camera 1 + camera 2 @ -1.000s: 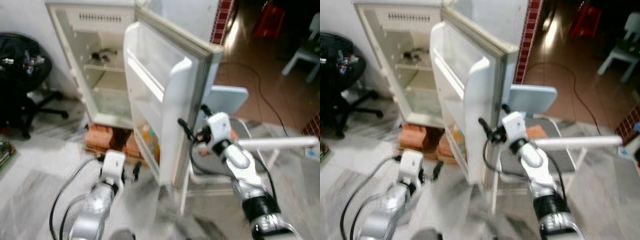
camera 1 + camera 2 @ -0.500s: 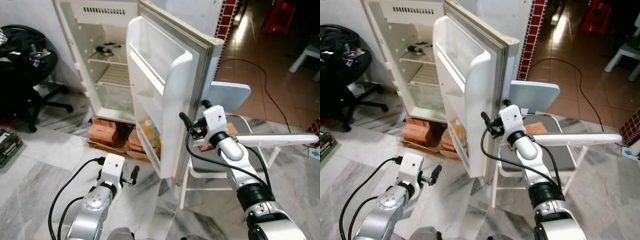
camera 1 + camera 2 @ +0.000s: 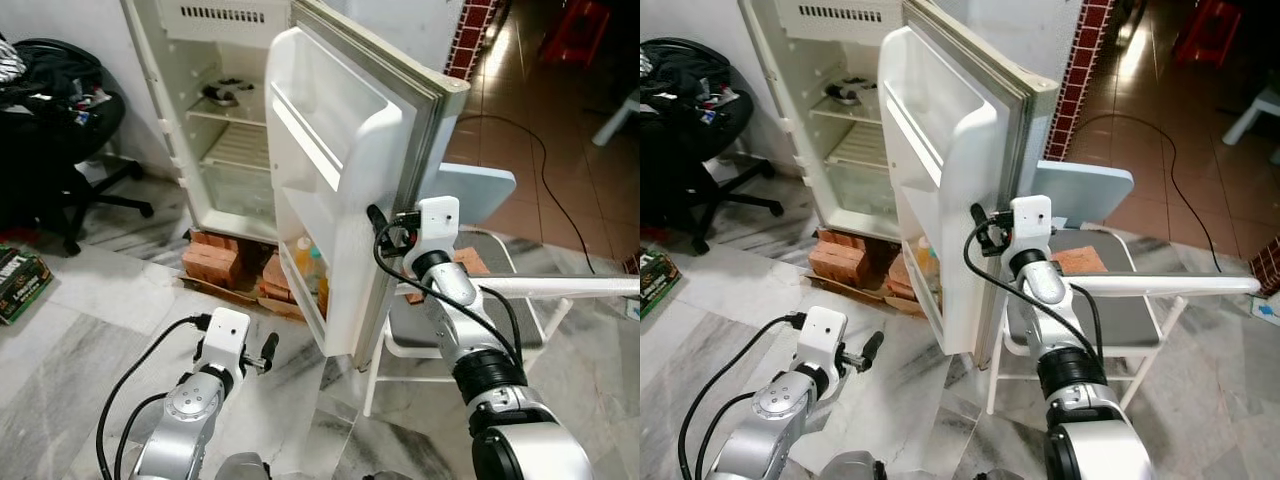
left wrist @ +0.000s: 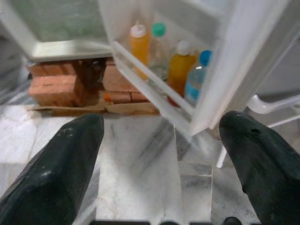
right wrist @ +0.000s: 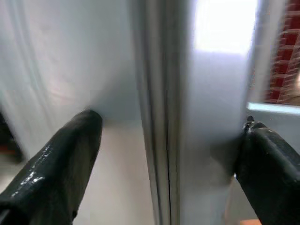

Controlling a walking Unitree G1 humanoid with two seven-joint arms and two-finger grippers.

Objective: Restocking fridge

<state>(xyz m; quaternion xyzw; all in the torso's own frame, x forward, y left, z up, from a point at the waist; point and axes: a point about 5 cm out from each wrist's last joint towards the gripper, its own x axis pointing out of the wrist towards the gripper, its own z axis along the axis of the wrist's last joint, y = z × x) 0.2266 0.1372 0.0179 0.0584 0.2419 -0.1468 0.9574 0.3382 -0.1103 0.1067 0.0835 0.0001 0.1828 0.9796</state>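
Note:
The white fridge (image 3: 225, 130) stands with its door (image 3: 345, 190) swung wide toward me. My right gripper (image 3: 386, 226) is open at the door's free edge. In the right wrist view that edge (image 5: 161, 93) runs between the two fingers (image 5: 61, 154). My left gripper (image 3: 264, 351) hangs low over the marble floor, open and holding nothing. Beyond its fingers (image 4: 61, 159) is the door's bottom shelf with several bottles: an orange one (image 4: 139, 44), a clear green-capped one (image 4: 158, 47), a yellow one (image 4: 180, 65) and a blue-capped one (image 4: 197, 77).
A folding chair (image 3: 1085, 190) with a pale blue back stands right behind the door, with a reddish block (image 3: 1080, 260) on its seat. Bricks (image 3: 215, 262) prop up the fridge. A black office chair (image 3: 55, 130) stands at the left, and a cable (image 3: 545, 190) trails across the brown floor.
The camera has shifted and the blur has cleared. My right gripper has kept about the same height and come in onto the door's edge. The left arm has stayed low and still.

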